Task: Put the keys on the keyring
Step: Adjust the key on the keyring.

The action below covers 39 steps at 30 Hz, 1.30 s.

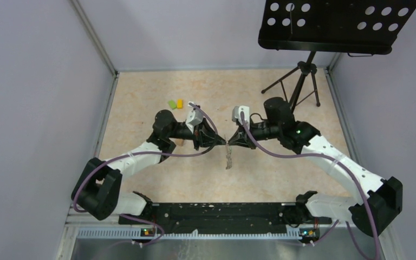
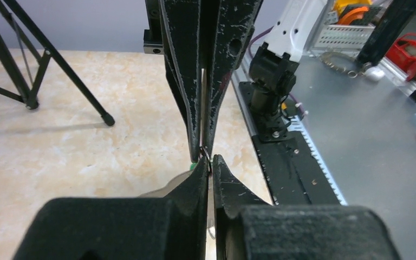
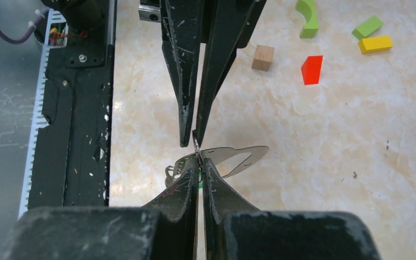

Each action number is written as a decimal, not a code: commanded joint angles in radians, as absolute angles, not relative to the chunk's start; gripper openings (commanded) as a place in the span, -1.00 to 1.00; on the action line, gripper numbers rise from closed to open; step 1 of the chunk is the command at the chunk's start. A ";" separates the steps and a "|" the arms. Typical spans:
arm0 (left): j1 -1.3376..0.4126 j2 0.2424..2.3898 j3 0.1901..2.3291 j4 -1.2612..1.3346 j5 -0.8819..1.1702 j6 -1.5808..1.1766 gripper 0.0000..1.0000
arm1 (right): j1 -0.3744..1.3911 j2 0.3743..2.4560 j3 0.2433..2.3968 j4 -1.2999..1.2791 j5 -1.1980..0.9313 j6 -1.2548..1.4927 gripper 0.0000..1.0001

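Meeting point: both arms reach over the middle of the marbled table point(image 1: 141, 97) and the two sets of tips sit nose to nose, all but touching
Left gripper: the left gripper point(image 3: 191, 140) comes in from the top of the right wrist view with its fingers drawn together to a sliver, nipping the thin wire of the keyring point(image 2: 206, 155)
Right gripper: the right gripper point(image 3: 200, 161) is pressed tight, jaws together, clamped on the keys point(image 3: 237, 155) right at its tips
Keys: one flat silver key sticks out sideways from the right gripper's tips, lifted off the table, and the rest of the bunch trails below the meeting point in the overhead view
Green tag: a speck of the green tag point(image 2: 194, 164) peeks out just beside the tips
Keyring: only a short arc of wire shows between the two grippers, the rest is hidden by the fingers
Bystanders: green block point(image 1: 172, 103) and yellow block point(image 1: 179, 103) lie side by side well behind the left arm, with wooden cube point(image 3: 262, 57) and red block point(image 3: 311, 69) near them and tripod point(image 1: 305, 66) at the far right
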<state>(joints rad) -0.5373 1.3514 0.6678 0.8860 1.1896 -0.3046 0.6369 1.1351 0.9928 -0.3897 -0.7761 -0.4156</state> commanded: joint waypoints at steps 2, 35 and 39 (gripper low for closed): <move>-0.532 1.313 0.727 0.734 1.192 -0.116 -0.80 | 0.700 1.190 1.097 -0.519 -0.667 -0.498 -1.00; -0.584 1.361 0.772 0.543 1.145 0.086 -0.27 | 0.727 1.205 1.108 -0.493 -0.578 -0.464 -1.00; -0.591 1.372 0.774 0.524 1.141 0.093 -0.30 | 0.727 1.203 1.106 -0.494 -0.577 -0.463 -1.00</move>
